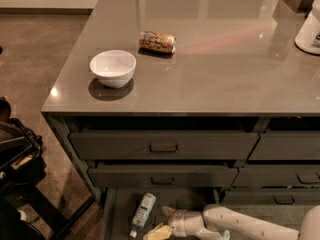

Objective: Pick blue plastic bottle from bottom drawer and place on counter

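The blue plastic bottle point(143, 210) lies on its side on the floor of the open bottom drawer point(118, 215), cap toward the front. My gripper point(161, 221) is low inside the drawer, just right of the bottle, with its pale fingers point(167, 210) spread apart and nothing between them. The white arm comes in from the lower right. The counter point(215, 69) is the glossy grey-brown slab above the drawers.
A white bowl point(113, 68) and a brown patterned can point(157, 41) lying on its side are on the counter. A big white jug point(310, 30) stands at the right edge. Two handled drawers point(163, 147) sit above the open one. Dark equipment point(15, 154) stands at the left.
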Available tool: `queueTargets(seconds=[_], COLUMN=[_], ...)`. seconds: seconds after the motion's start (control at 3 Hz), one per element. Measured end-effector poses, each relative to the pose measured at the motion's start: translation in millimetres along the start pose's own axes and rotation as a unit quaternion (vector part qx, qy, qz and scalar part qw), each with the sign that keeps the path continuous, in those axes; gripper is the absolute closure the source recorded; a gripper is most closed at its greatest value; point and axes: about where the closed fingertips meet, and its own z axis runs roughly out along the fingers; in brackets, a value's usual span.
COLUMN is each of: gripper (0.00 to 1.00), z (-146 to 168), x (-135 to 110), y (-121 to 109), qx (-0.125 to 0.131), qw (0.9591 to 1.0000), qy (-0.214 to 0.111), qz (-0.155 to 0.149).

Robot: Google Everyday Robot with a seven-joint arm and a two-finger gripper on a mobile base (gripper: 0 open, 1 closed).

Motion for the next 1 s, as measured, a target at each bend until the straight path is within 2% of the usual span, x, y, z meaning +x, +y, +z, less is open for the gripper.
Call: queueTargets(seconds=[0.33,0.67,1.0], gripper=[0.0,0.0,0.0], z=[0.4,2.6,8.6], x=[-3.6,0.5,3.8], y=[-6.4,-14.6,-41.8], qx=[0.002,0.025,0.061], qw=[1.0,0.9995,0.9974], qy=[-0.005,-0.019,-0.023], qz=[0.0,-0.001,-0.031])
